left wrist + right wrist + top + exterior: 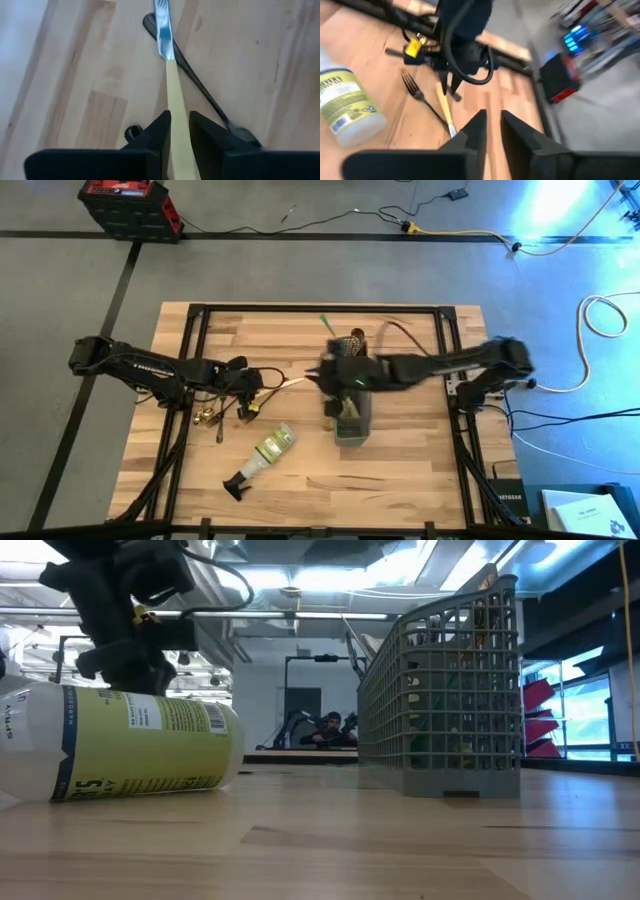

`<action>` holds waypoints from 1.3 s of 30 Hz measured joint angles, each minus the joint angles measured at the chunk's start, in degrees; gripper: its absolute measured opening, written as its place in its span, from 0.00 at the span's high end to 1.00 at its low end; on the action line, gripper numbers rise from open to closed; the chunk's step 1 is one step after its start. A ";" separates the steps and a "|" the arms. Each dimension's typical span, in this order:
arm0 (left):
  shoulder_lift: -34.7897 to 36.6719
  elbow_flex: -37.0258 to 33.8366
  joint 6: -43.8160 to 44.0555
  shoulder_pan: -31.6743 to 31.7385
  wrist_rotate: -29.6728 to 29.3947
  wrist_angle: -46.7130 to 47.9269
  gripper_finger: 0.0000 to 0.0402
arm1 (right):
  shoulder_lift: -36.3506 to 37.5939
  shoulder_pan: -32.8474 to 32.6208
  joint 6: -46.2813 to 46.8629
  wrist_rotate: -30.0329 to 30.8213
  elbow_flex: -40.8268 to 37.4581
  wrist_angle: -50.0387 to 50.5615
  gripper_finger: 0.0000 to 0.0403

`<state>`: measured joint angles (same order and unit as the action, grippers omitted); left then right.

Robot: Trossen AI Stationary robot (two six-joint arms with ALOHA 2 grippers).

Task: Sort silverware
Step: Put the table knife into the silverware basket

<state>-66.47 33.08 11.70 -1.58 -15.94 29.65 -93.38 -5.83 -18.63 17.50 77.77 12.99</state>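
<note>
My left gripper [262, 382] [180, 125] hangs over the table's left half, shut on a cream-handled knife [165, 45] whose blade points toward the table's right. A dark fork [200, 85] lies on the wood beneath it. Loose gold silverware [209, 418] lies near the left gripper. The grey mesh caddy [352, 420] [440, 690] stands mid-table with handles sticking up from it, one of them green [327, 325]. My right gripper [325, 375] [493, 125] hovers above the caddy's far end, its fingers a narrow gap apart with nothing between them. My left gripper pinches the knife's cream handle [176, 107] between its two fingers. The fingers slant down from the table's left and lie along the knife, which sticks out ahead of them, blade end first. Whether the blade tip touches the table I cannot tell.
A spray bottle [265, 450] [130, 745] with a yellow-green label lies on its side near the table's front, left of the caddy. A black frame [320, 308] runs along the table's far edge and sides. Bare wood shows at the table's right and front.
</note>
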 joint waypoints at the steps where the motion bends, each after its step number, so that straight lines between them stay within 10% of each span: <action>1: 0.15 0.00 0.30 -0.42 -0.48 -0.12 0.87 | -2.51 1.38 -0.13 -2.68 2.57 1.40 0.86; 11: 0.17 0.00 4.29 -5.20 -6.15 -0.40 0.87 | -21.84 8.91 -5.48 -19.97 23.70 13.61 0.59; 39: 8.49 -12.20 13.13 -9.32 -4.31 -12.64 0.87 | -42.32 15.31 -2.59 -33.67 34.23 19.55 0.60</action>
<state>-57.98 20.88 24.83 -10.90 -20.25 17.01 -135.70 9.48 -21.22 -16.16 112.01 32.54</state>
